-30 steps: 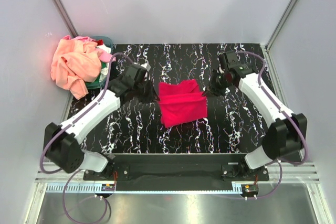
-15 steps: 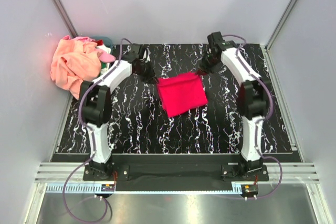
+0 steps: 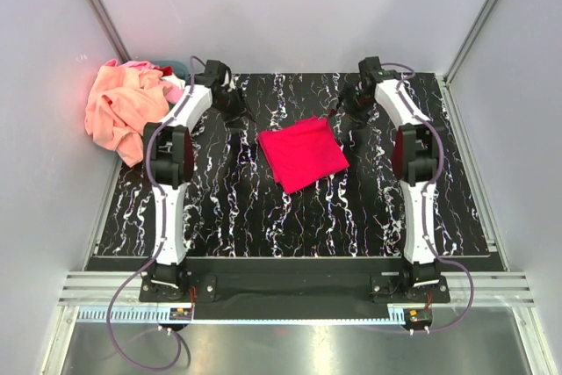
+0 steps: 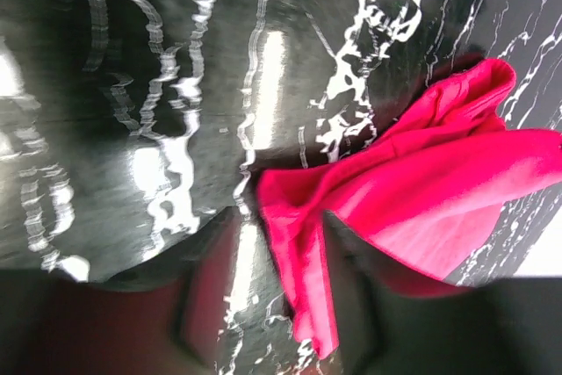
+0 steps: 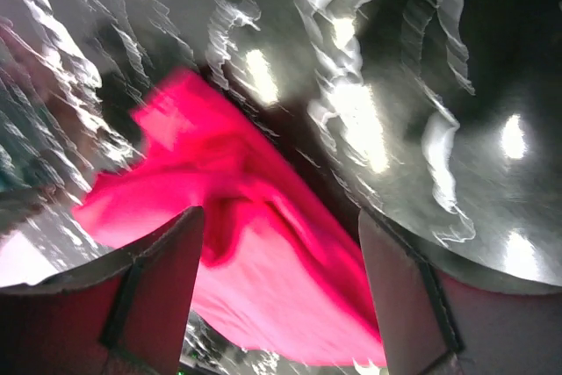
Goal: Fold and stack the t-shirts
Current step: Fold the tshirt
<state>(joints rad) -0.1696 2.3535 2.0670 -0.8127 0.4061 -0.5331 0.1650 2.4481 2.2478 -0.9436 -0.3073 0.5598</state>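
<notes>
L claw (image 4: 277,248) & R claw (image 5: 279,230) both agape — folded red t-shirt (image 3: 302,153) nearby

A bright crimson-red cloth t-shirt (image 3: 302,153) lies folded mid-worktop; crumpled peach-orange (image 3: 123,110), pink (image 3: 176,94) and white shirts heap far-left.

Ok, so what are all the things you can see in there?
red t-shirt: one, bright red, folded, middle of the table
pile of shirts: one heap, peach-orange with pink and white bits, far left corner, spilling over the basket
basket: one, teal, mostly hidden under the pile
table: one, black with white streaks
arms: two, white and black; left arm and right arm reach to the far side
hands: two, dark; left hand and right hand, both open, either side of the red t-shirt
</notes>
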